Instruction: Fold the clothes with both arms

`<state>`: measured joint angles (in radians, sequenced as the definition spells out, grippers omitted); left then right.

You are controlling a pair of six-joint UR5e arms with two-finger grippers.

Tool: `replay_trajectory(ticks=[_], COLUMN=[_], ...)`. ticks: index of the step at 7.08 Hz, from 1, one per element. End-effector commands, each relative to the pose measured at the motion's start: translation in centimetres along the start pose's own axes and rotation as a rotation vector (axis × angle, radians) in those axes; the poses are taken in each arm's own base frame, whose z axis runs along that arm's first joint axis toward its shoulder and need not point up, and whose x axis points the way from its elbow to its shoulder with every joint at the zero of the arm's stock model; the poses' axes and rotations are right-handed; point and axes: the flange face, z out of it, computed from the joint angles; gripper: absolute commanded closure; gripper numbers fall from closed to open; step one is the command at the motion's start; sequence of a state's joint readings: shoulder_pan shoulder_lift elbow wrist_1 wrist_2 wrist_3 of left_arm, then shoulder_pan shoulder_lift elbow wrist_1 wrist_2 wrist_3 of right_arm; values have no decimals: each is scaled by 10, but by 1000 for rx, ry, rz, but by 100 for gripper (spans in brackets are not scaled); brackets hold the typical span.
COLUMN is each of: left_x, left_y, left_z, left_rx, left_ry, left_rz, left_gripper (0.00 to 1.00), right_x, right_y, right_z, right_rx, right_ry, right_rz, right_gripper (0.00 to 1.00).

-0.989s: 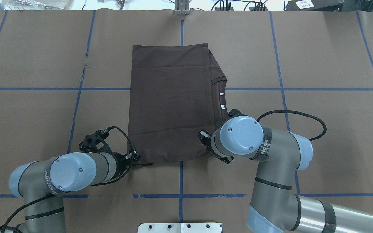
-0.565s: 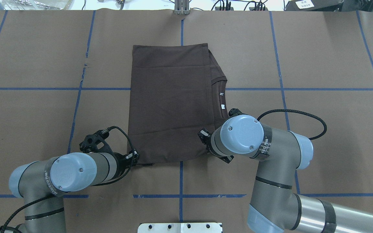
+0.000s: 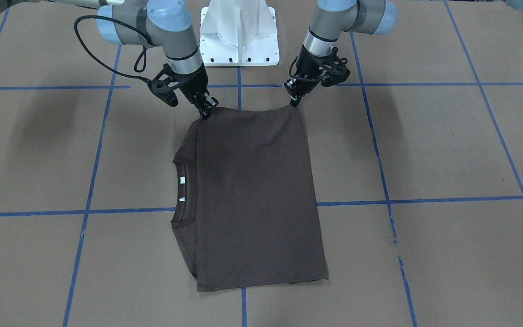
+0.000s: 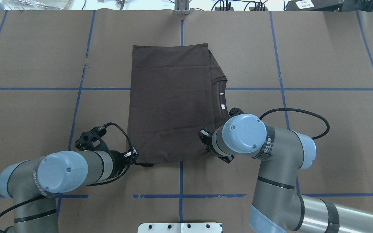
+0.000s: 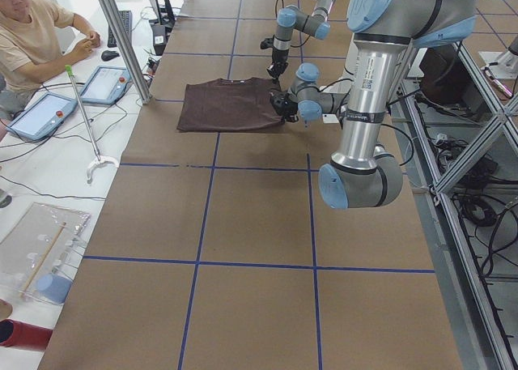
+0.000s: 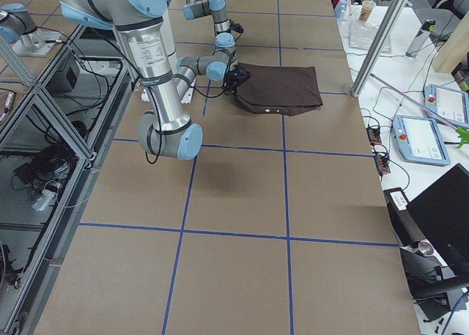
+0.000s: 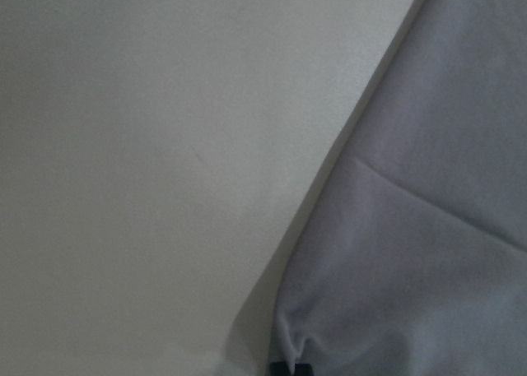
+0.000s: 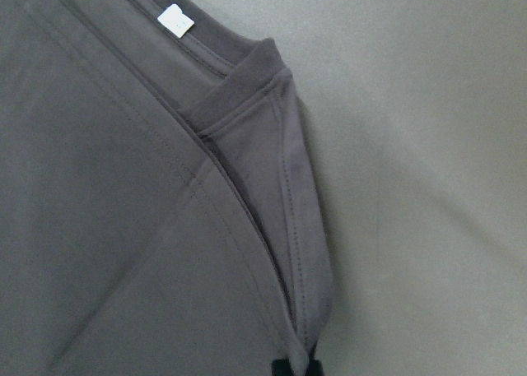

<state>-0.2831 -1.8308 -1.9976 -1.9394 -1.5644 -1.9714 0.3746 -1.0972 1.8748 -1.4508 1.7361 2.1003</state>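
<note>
Overhead exterior view: one dark brown T-shirt (image 4: 170,103), folded to a rectangle, flat at mid-table (image 4: 319,58) on brown paper with blue tape lines (image 4: 280,74); collar (image 4: 224,98) and white labels (image 4: 223,106) along its edge on the robot's right. Left gripper (image 3: 294,101): fingers pressed onto the shirt's robot-side left corner, cloth puckered at the tips. Right gripper (image 3: 206,112): fingers pinching the opposite robot-side corner, beside the folded sleeve

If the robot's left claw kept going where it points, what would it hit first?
The dark brown folded T-shirt, whose corner the left gripper pinches; right beneath, probably the brown paper-covered table.
</note>
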Motion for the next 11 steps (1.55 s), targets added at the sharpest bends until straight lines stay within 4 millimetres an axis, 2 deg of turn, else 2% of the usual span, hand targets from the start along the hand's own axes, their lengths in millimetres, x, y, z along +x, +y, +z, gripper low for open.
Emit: replay_trajectory(ticks=[1, 2, 3, 4, 5, 6, 7, 8, 9, 10, 11], left_x=[9, 10, 18, 29, 38, 56, 72, 85, 87, 90, 106], left_y=[17, 46, 51, 53, 42, 23, 1, -27, -53, -71, -92], left_z=[-61, -94, -125, -140, -119, -97, -81, -78, -70, -63, -47], left_rx=[-33, -92, -115, -131, -89, -35, 18, 69, 113, 146, 184], left_ry=[9, 16, 42, 59, 45, 39, 33, 38, 20, 8, -12], left_rz=[2, -37, -41, -32, -5, 32, 48, 86, 110, 137, 162], left_gripper=[100, 100, 100, 100, 100, 100, 100, 100, 100, 100, 100], right_x=[35, 53, 56, 47, 29, -13, -49, -63, -75, -99, -112], right_y=[-4, 1, 4, -5, -35, -49, -68, -82, -86, -87, -102], right_z=[-49, -78, -110, -124, -115, -100, -96, -88, -77, -63, -46], right_rx=[-42, -97, -131, -119, -60, -22, 16, 45, 58, 62, 68], right_ry=[-35, -47, -86, -115, -129, -144, -163, -156, -143, -148, -170], right_rz=[0, 22, 28, 40, 71, 99, 125, 110, 101, 105, 115], right_gripper=[100, 100, 100, 100, 100, 100, 100, 100, 100, 100, 100])
